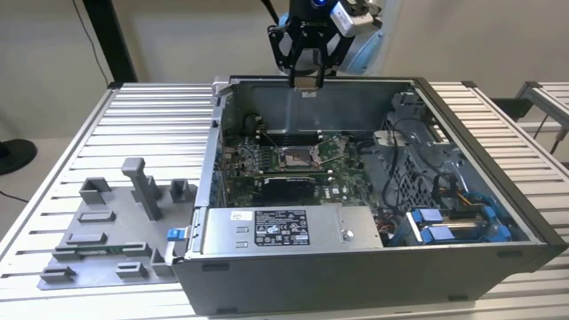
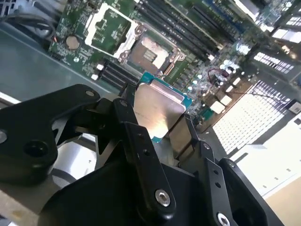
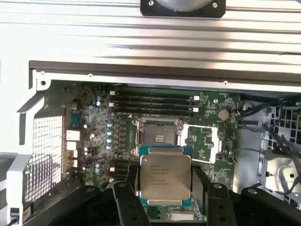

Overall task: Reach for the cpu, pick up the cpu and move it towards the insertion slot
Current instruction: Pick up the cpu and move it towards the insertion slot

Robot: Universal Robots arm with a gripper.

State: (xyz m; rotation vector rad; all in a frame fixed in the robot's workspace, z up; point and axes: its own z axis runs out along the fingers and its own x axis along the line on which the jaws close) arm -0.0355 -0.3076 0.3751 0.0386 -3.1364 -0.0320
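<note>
We see the black two-fingered gripper (image 1: 307, 85) hanging above the rear wall of the open grey metal computer case (image 1: 356, 280), its fingers pinched on the small flat square cpu (image 3: 165, 178) with its silvery metal top and thin green rim. In both wrist views the cpu (image 2: 157, 109) sits between the black fingers (image 2: 141, 146), held by its opposite edges, lifted clear of the green circuit board (image 3: 94, 122) below. The insertion slot (image 3: 156, 136), a square socket with a shiny silver frame and dark centre, lies open on that board, just beyond the held chip in the first wrist view and apart from it. In the exterior view the insertion slot (image 1: 294, 157) is well below the gripper, inside the case, and a grey plastic fixture plate with upright blocks (image 1: 106, 233) rests on the slatted metal table (image 1: 53, 167) at the exterior view's left
</note>
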